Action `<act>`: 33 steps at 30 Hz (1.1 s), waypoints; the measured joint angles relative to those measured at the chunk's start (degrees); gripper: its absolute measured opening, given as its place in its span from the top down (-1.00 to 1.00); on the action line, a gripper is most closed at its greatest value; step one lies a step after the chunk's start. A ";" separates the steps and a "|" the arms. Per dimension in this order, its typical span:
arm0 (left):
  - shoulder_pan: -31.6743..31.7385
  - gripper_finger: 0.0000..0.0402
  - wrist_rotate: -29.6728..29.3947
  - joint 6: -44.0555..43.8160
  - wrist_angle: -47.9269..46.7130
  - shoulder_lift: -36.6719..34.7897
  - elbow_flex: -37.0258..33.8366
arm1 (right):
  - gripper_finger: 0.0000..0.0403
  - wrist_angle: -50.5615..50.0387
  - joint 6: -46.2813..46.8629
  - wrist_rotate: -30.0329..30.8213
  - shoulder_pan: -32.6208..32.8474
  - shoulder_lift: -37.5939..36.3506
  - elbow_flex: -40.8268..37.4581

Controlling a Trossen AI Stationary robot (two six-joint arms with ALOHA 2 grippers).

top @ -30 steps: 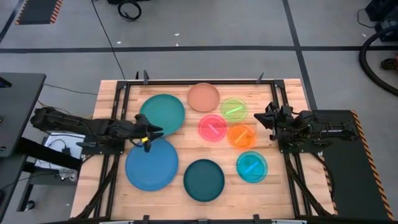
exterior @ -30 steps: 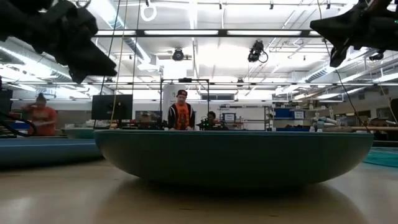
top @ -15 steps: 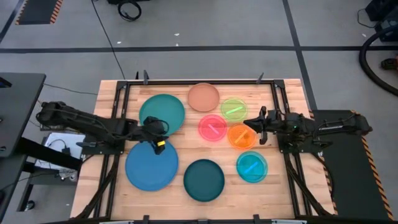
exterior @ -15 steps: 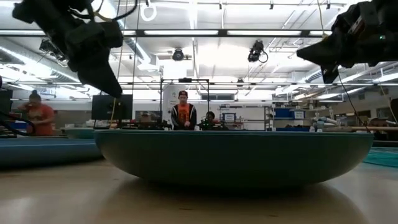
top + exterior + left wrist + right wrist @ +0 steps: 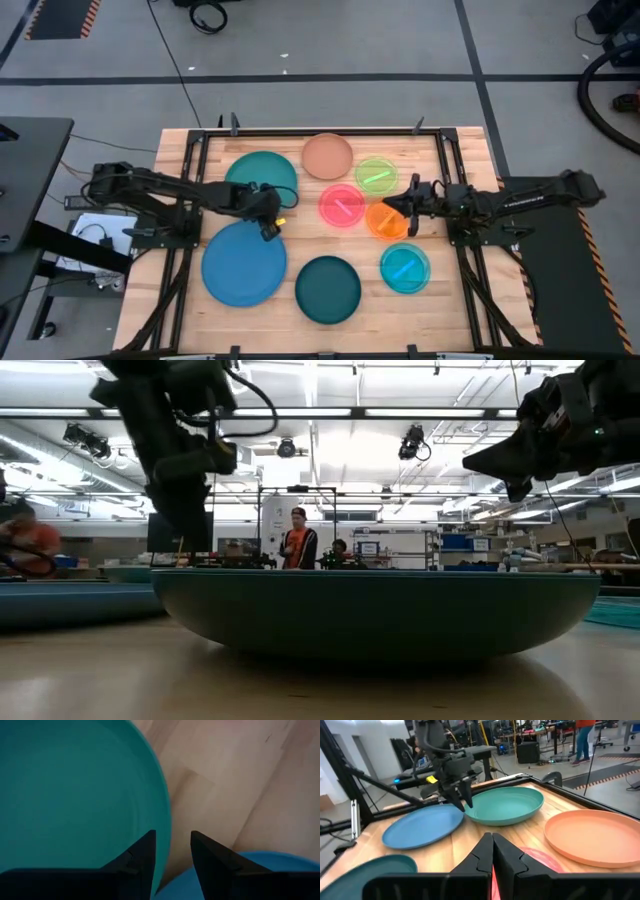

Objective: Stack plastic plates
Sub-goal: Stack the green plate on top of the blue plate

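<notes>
Eight plates lie flat on the wooden table: large teal, blue and dark-teal, tan, and small green, pink, orange and cyan. My left gripper is open and points down at the teal plate's rim nearest the blue plate; one finger stands over the plate, the other over bare wood. Whether it touches the rim does not show. My right gripper is shut and hovers over the orange plate's edge, pointing toward the pink plate.
The teal and blue plates nearly meet below my left gripper. The small plates crowd together under my right gripper. A black frame runs along the far edge. People stand in the room beyond the table.
My left gripper has moved toward the table's right along the gap between the teal and blue plates and has come down at the teal plate's rim. My right gripper has reached toward the table's left, out over the orange plate. No plate has moved.
</notes>
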 joint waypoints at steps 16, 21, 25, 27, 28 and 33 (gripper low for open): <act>4.43 0.35 3.43 5.91 -11.97 15.02 11.40 | 0.94 -1.53 -4.38 -1.45 1.86 15.30 9.06; 4.81 0.36 3.52 7.26 -13.83 16.00 11.38 | 0.94 -1.62 -5.07 -1.43 2.03 18.57 10.73; 4.77 0.46 3.50 7.85 -14.39 16.68 11.36 | 0.94 -1.22 -6.50 -1.42 2.03 20.40 10.91; 4.74 0.55 3.50 7.92 -14.00 16.80 11.38 | 0.94 -1.17 -6.68 -1.42 2.03 20.77 10.91; 4.74 0.60 3.50 7.94 -14.31 16.89 11.38 | 0.94 -0.71 -6.80 -1.42 2.03 21.09 10.91; 4.77 0.91 2.57 8.11 -14.97 16.80 11.42 | 0.94 0.22 -7.82 -1.42 2.03 21.55 10.93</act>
